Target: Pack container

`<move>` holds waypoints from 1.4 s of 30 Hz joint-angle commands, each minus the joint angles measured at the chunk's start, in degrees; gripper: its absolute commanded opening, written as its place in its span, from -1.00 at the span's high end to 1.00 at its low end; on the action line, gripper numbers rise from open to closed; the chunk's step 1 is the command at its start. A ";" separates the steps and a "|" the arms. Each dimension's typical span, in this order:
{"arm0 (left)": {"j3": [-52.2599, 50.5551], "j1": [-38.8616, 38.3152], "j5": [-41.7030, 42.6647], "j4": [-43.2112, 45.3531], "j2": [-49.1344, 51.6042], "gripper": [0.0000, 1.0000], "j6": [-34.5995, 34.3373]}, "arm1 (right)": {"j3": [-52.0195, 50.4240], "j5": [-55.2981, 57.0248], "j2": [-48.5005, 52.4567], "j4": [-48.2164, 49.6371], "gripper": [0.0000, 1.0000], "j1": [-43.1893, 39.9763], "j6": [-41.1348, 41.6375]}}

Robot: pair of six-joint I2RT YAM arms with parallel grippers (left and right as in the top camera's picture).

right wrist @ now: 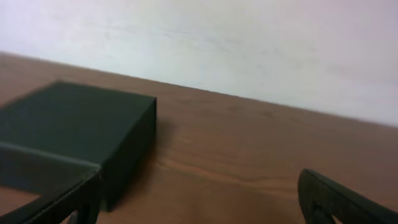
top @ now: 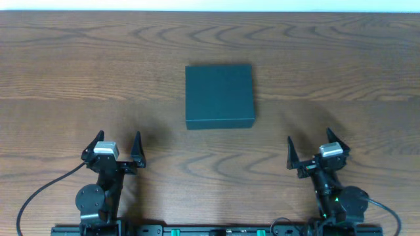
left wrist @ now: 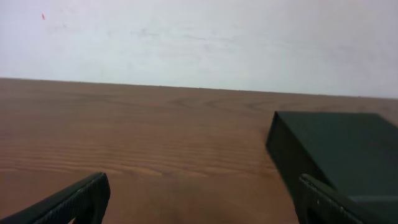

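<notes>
The container (top: 219, 95) is a dark teal rectangular box, lid shut, lying flat at the middle of the wooden table. It shows at the right of the left wrist view (left wrist: 339, 149) and at the left of the right wrist view (right wrist: 68, 134). My left gripper (top: 119, 145) is open and empty near the front left, well short of the box; in its own view (left wrist: 202, 196) only bare wood lies between its fingers. My right gripper (top: 311, 145) is open and empty near the front right, and it also shows in the right wrist view (right wrist: 199, 199). No snack packets or can show.
The wooden table (top: 72, 72) stretches wide on both sides of the box. A pale wall (left wrist: 199, 37) rises behind its far edge. Cables run from both arm bases along the front edge.
</notes>
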 commanded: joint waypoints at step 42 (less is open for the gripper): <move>-0.50 2.75 -0.13 -3.08 -0.46 -0.91 3.72 | -0.11 6.80 -0.79 -0.81 -0.98 7.52 1.16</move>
